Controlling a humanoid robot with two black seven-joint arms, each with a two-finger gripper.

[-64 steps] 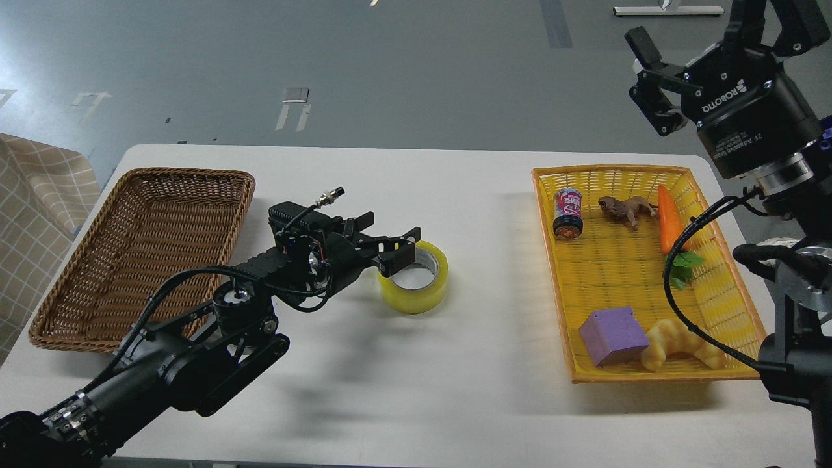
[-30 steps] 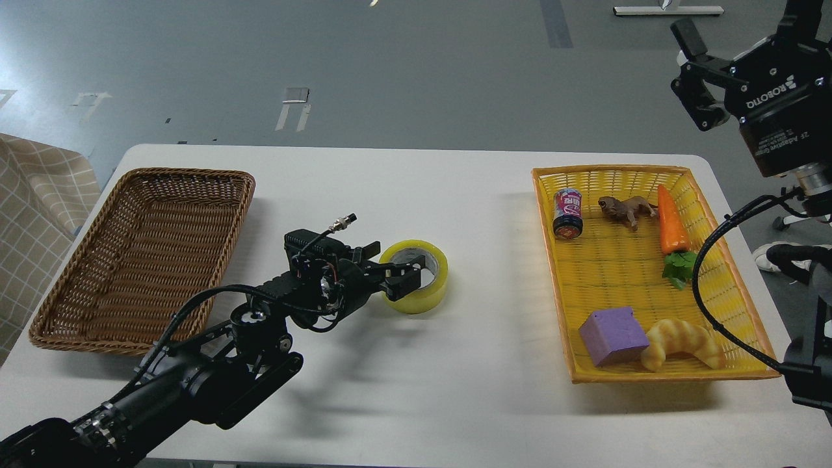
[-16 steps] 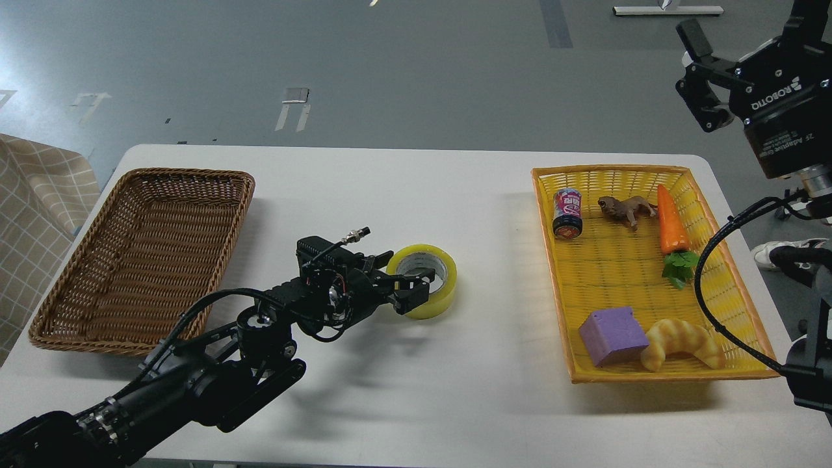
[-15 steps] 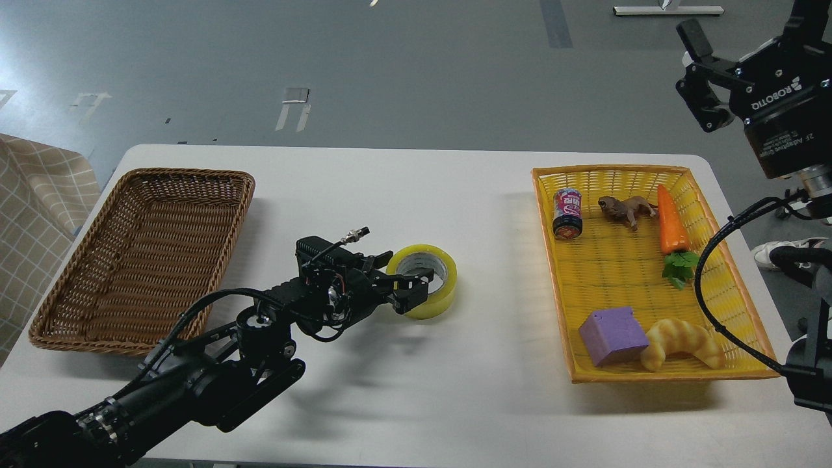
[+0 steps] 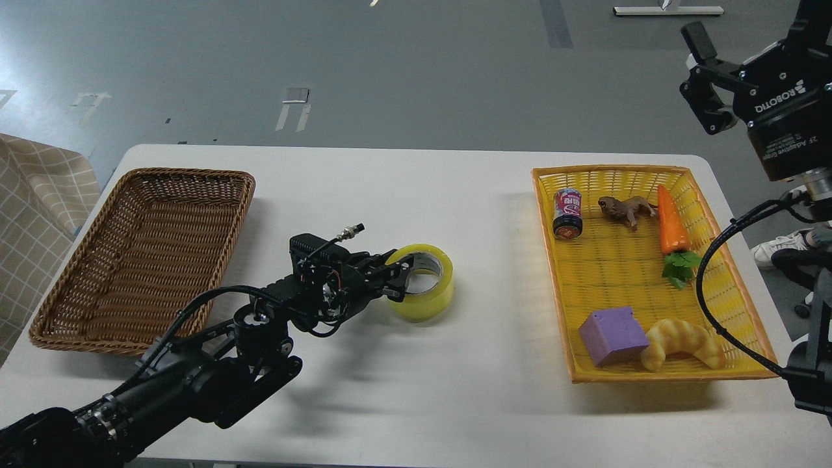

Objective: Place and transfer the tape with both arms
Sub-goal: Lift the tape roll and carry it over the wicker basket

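— Left gripper (image 5: 398,281) status?
— Closed on the near-left rim of the tape (image 5: 426,292), one finger inside the core, one outside.
— Tape position?
— On the white table (image 5: 403,383), between the wicker basket (image 5: 140,250) and the yellow tray (image 5: 650,270), apart from both edges; bare tabletop surrounds it.
— Right gripper (image 5: 747,39)?
— Raised beyond the tray's far right corner, fingers spread, holding nothing.

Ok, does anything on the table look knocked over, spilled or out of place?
Nothing spilled or damaged. Only the small can in the yellow basket lies tipped rather than upright. The tape sits flat on the table, with the left gripper at its wall.
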